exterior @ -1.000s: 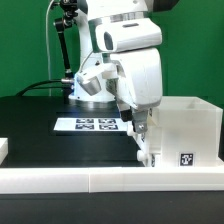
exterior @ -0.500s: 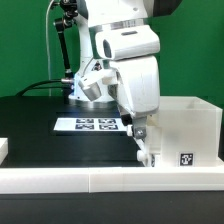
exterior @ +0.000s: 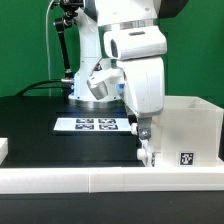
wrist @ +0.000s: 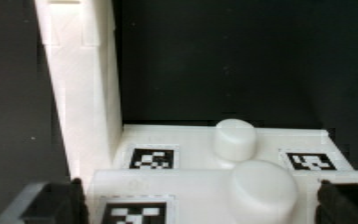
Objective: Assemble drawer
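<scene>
The white drawer box point(exterior: 186, 128) stands at the exterior view's right, with a tag on its front. My gripper point(exterior: 143, 136) hangs at the box's left wall, fingers pointing down. In the wrist view a white drawer part point(wrist: 176, 190) carrying a tag and a round knob point(wrist: 274, 182) lies between my open gripper point(wrist: 202, 203), whose dark fingers point(wrist: 48, 205) stand at either side of it. Whether they touch it I cannot tell. Beyond it a second knob point(wrist: 238, 138) sits on a tagged white panel point(wrist: 176, 140), and a long white wall point(wrist: 78, 80) runs away from it.
The marker board point(exterior: 93, 125) lies on the black table behind the gripper. A long white rail point(exterior: 100, 180) runs along the table's front edge. A small white piece point(exterior: 3, 150) shows at the exterior view's left edge. The arm's base point(exterior: 85, 95) stands behind.
The arm's upper body has shifted toward the exterior view's right and turned slightly. The fingers stay at the box's left wall and stay open. The box has not moved.
</scene>
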Robot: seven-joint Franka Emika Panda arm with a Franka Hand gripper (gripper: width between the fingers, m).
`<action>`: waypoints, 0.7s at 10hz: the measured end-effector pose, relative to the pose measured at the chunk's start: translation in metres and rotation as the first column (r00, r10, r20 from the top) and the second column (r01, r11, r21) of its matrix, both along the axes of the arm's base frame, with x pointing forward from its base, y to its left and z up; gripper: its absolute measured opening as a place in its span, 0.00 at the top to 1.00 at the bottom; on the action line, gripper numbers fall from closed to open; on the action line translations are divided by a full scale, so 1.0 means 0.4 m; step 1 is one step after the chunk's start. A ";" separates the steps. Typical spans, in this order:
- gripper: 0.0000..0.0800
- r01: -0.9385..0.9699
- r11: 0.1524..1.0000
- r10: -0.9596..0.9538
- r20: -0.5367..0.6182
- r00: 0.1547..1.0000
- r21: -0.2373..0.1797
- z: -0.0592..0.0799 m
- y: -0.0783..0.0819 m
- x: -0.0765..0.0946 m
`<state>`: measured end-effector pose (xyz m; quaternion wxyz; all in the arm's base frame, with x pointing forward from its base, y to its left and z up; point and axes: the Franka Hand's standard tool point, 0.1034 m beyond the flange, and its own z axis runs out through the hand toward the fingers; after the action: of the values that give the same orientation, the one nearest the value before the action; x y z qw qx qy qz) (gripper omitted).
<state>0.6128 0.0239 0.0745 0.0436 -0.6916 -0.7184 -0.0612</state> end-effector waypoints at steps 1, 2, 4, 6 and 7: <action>0.19 0.000 1.000 0.000 0.000 1.000 0.000 0.001 0.000 0.001; 0.19 0.009 1.000 -0.009 0.002 1.000 -0.001 0.005 0.000 0.003; 0.19 0.028 1.000 -0.028 0.000 1.000 -0.001 0.006 -0.008 0.002; 0.19 0.035 0.999 -0.035 -0.005 0.999 -0.004 -0.001 -0.038 -0.002; 0.19 0.033 0.999 -0.033 -0.005 0.999 -0.004 -0.002 -0.036 -0.002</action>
<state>0.6120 0.0096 0.0738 0.0431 -0.7037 -0.7067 -0.0586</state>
